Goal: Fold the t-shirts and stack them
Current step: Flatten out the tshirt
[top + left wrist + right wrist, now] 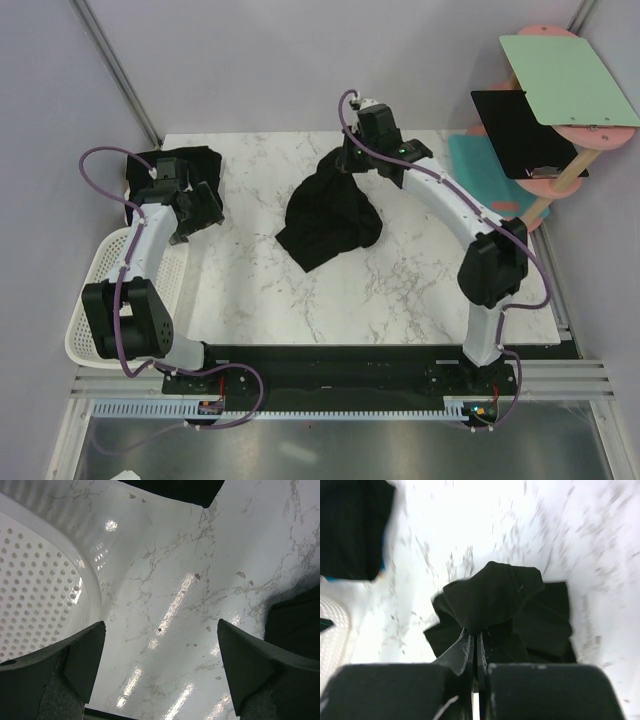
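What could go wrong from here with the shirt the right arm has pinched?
1. The right gripper has its jaws shut on only a small bunch of the crumpled t-shirt; the fabric might slip out as it rises.
2. The left gripper, jaws open, hovers over the table by the basket, far from that shirt; lifted by one point, it will likely stay balled rather than spread flat.

Top cam looks down from behind me; both wrist cams sit close over the same tabletop.
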